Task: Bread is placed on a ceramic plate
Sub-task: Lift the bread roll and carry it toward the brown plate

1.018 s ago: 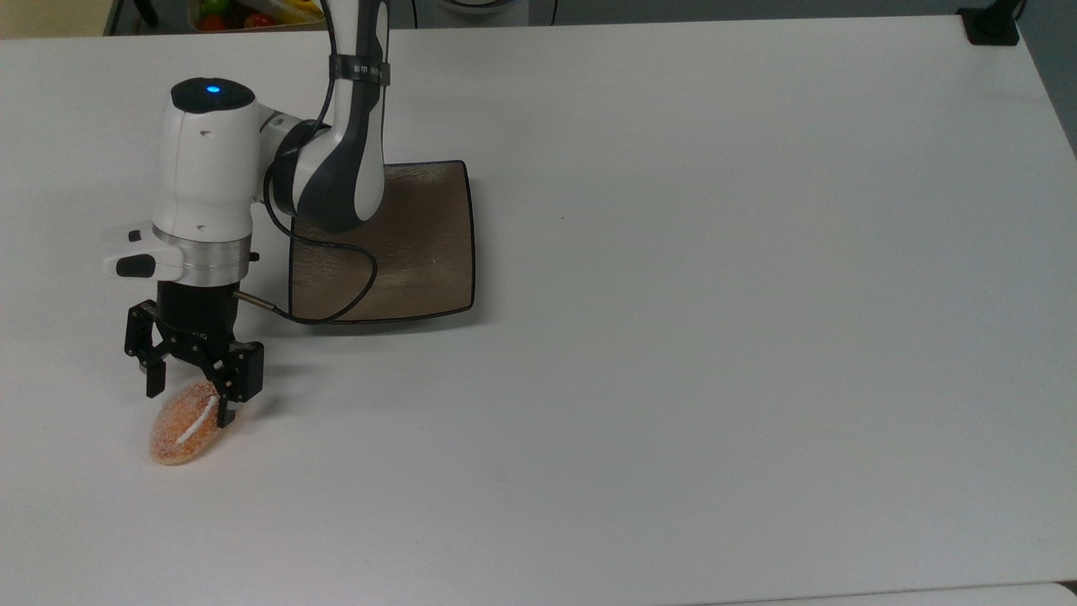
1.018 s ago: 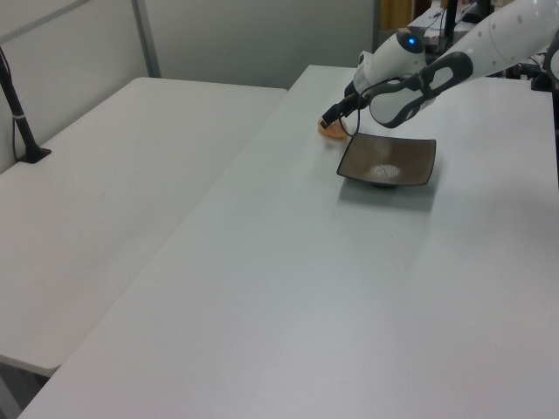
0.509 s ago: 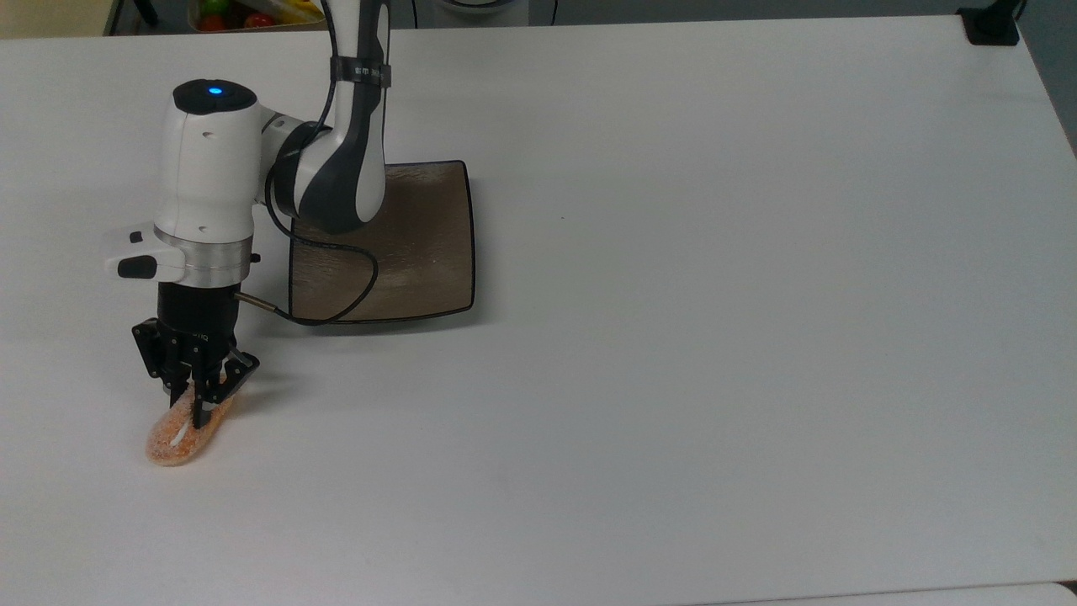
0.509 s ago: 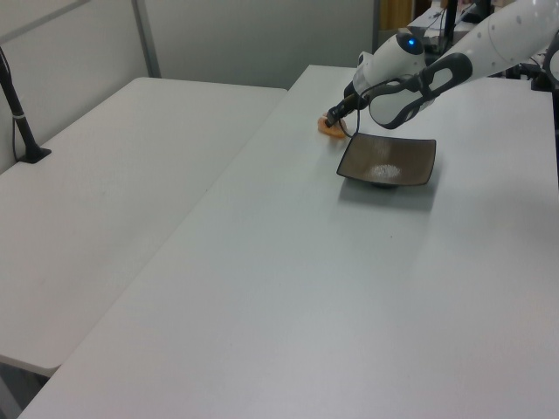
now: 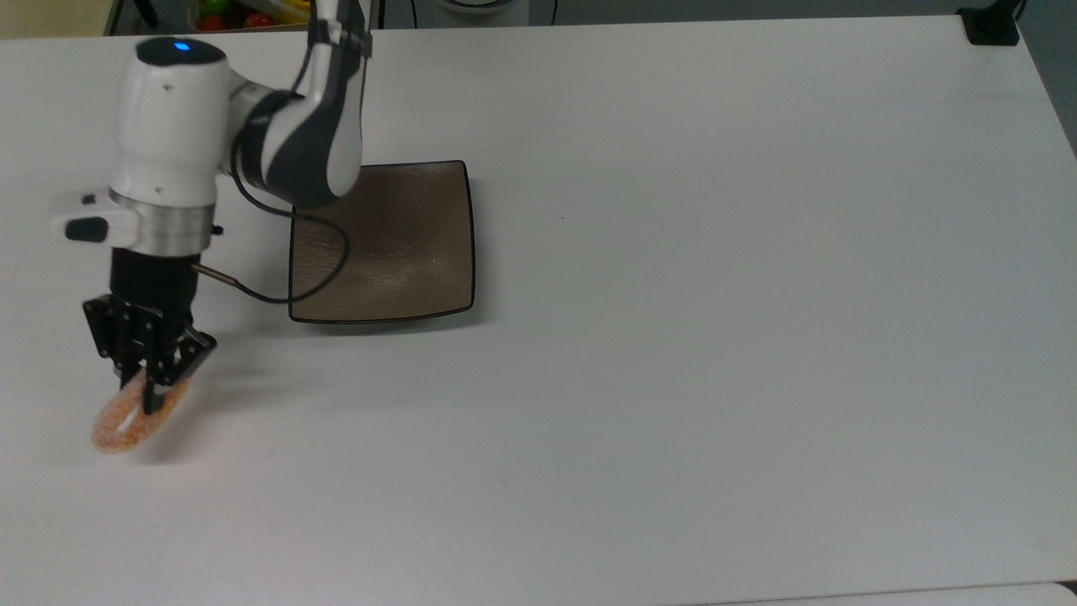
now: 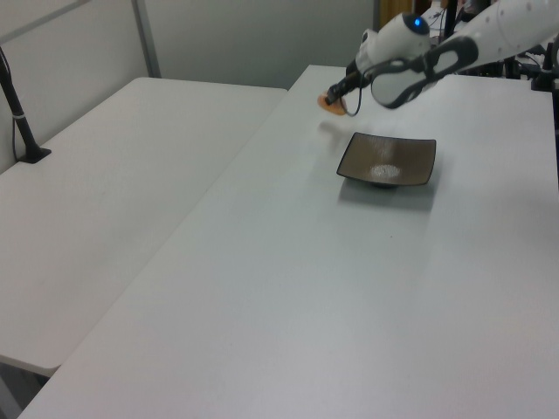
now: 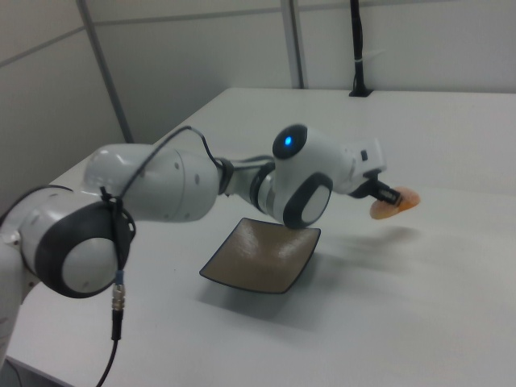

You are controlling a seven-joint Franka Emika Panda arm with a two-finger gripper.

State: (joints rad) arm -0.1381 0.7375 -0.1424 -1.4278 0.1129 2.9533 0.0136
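Off the ceramic plate (image 5: 404,244), toward the top view's lower left, the hand (image 5: 150,389) is clamped about the middle of the bread (image 5: 126,421), fingers pinched tight w/ the bun's two ends sticking out past them. Bread is off the surface (image 5: 715,337): the left view shows the bread (image 6: 330,102) in the air w/ a faint shadow under it, and the right view shows the bread (image 7: 395,203) hanging clear above the white top, held out from the hand (image 7: 385,196).

Progress, as I judge it: pick done, lift done. Left to do: carry over to the plate, lower, let go. So roughly halfway. Plate is bare in all three views, e.g. ceramic plate (image 6: 387,161) and ceramic plate (image 7: 262,254), nothing on it but a glare patch. Bread is apart from the plate, not over it yet; the arm's forearm and cable cross the plate's near corner in the top view.

Grip is near the bun's middle, not its end, but it may still droop or swing during the carry; soft crust, prob. squashes some under the pinch.

Count:
- bread: 1
- ceramic plate: 1
- arm w/ hand: 1
- surface: 1 carrying the plate, plus a 2nd white top beside it at the left view's left.
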